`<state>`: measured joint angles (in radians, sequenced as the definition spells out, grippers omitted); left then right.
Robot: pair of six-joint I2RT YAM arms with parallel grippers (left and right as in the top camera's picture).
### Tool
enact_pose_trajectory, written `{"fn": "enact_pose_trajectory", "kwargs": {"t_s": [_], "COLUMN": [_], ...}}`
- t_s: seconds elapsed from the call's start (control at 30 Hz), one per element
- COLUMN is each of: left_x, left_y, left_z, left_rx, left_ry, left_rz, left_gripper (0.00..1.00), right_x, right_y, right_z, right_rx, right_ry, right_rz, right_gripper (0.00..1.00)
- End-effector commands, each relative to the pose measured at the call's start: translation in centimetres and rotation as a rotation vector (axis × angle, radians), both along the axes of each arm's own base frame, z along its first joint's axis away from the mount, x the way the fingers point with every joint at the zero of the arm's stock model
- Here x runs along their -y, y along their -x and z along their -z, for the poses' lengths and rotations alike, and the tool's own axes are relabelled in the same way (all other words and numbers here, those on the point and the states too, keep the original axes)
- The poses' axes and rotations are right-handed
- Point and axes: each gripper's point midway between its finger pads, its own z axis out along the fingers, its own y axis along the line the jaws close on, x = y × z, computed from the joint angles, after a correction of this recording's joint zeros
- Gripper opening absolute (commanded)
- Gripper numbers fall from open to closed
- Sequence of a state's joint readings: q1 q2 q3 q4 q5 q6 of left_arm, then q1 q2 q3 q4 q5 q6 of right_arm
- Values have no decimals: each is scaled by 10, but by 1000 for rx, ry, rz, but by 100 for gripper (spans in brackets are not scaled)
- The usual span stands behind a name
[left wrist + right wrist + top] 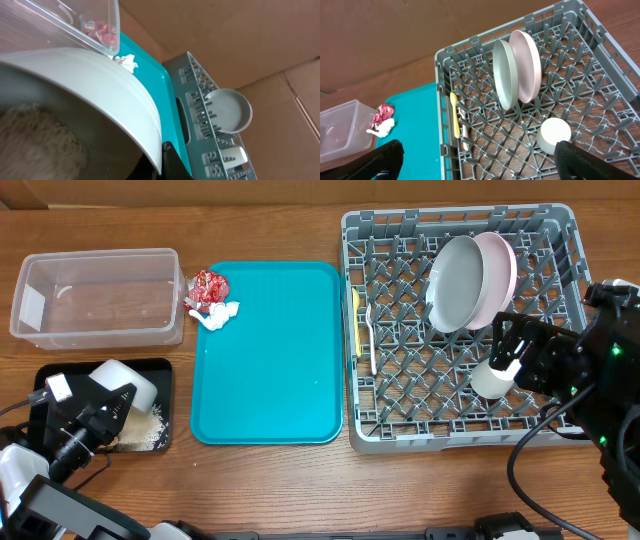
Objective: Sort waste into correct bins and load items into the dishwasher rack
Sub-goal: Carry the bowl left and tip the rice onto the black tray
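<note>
Plates (455,285) upright in rack (400,395), wrapper (208,286) beside tub (100,252)

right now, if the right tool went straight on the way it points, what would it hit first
Probably the grey plate, ahead and off toward one finger of the open right tool; on its centre line, the peg floor of the dishwasher rack. Depth is unclear.

Cup (490,378) in rack (440,442), tray (270,360) to L
</note>
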<state>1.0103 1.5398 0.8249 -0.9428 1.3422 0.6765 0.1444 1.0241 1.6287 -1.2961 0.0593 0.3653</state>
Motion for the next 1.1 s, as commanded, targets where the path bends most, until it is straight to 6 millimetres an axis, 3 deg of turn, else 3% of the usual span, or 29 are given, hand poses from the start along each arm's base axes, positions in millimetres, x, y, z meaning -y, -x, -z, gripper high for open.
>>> {"fn": "enact_pose_trajectory", "kwargs": {"t_s": [0.0,0.07,0.13,0.23,0.4,0.5,0.6,0.63,0.73,0.8,0.9,1.07], "left_x": [4,1,1,1,8,16,5,2,-12,-16,-6,37], "left_y": [2,2,1,1,2,9,13,16,23,26,28,26], "left_z": [-9,0,-8,-9,-31,-22,-5,-8,-7,-9,-17,-67], "left_rx": [47,46,45,71,154,88,16,-4,31,8,30,143], "left_ry": [7,-81,8,-21,68,56,-7,55,-17,44,71,-40], "left_rz": [2,19,-5,3,-10,8,-5,-37,-77,-115,-101,88], "left_gripper": [4,4,4,4,4,4,4,4,4,4,4,4], "right_x": [2,1,2,3,5,5,5,5,5,5,5,5], "right_y": [2,3,6,14,31,31,31,31,31,30,30,28], "right_z": [-3,-4,-7,-14,-26,-25,-25,-25,-26,-27,-27,-31], "right_rx": [16,17,30,61,120,119,118,118,120,126,126,146], "right_ry": [9,6,5,0,-9,-9,-8,-8,-9,-10,-10,-13], "right_rz": [3,0,0,0,0,0,0,0,0,1,0,1], "right_gripper": [100,100,100,100,100,100,100,100,100,100,100,100]}}
